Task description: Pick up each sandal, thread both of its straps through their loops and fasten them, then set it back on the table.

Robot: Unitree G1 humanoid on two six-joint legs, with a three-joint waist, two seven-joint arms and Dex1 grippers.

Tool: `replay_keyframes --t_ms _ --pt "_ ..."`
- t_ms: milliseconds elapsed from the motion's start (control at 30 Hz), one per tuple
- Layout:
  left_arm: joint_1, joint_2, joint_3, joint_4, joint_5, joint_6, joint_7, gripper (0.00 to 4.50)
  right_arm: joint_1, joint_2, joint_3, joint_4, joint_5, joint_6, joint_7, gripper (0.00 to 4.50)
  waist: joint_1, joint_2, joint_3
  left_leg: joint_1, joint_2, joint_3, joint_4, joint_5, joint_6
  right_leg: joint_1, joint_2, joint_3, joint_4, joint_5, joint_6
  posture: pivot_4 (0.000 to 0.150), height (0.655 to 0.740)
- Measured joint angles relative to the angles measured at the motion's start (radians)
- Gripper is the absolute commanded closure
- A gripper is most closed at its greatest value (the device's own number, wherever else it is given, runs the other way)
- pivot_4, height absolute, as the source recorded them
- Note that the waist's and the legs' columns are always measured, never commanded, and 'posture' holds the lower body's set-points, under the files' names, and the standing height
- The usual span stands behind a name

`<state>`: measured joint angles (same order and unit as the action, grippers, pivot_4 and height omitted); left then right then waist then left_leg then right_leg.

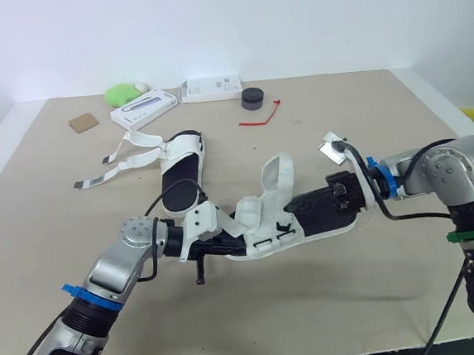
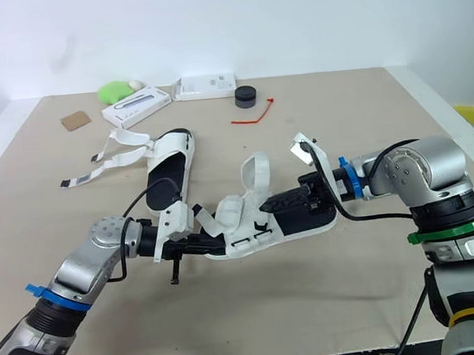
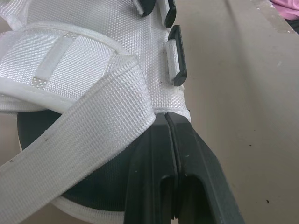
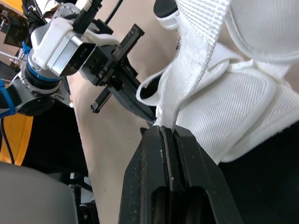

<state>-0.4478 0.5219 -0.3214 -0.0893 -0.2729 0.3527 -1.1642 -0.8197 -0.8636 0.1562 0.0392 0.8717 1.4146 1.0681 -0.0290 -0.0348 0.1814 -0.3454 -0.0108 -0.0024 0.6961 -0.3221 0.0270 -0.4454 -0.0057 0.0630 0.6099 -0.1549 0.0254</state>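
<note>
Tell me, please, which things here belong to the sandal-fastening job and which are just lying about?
Job: held sandal, gripped by left gripper and right gripper, fingers shut; second sandal, straps loose, on the table.
Lying about: green object, white box, white packet, black round puck, red tie, cardboard scrap.
</note>
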Motion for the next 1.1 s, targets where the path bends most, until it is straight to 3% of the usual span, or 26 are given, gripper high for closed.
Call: replay_keyframes --t_ms 700,1000,1100 --pt "0.001 0.000 -0.006 -0.001 0.004 -0.006 0.000 4.50 0.000 0.009 -0.001 0.013 0.003 0.065 0.007 4.45 0.000 0.000 0.000 0.000 -0.001 -0.001 0.000 0.000 0.000 0.000 -0.001 -0.001 0.000 0.000 0.000 0.150 0.7400" --pt "0.003 0.000 -0.006 -0.001 0.008 -0.006 0.001 4.50 0.000 0.044 0.033 0.035 -0.102 -0.056 -0.005 4.45 0.000 0.000 0.000 0.000 0.000 -0.001 0.000 0.000 0.000 0.000 -0.001 -0.001 0.000 0.000 0.000 0.150 0.7400" --pt "0.003 0.000 -0.006 -0.001 0.008 -0.006 0.001 4.50 0.009 0.052 0.041 0.038 -0.126 -0.083 -0.002 3.45 0.000 0.000 0.000 -0.001 0.000 -0.002 0.000 0.000 0.000 0.000 -0.001 -0.001 0.000 0.001 -0.002 0.150 0.7400"
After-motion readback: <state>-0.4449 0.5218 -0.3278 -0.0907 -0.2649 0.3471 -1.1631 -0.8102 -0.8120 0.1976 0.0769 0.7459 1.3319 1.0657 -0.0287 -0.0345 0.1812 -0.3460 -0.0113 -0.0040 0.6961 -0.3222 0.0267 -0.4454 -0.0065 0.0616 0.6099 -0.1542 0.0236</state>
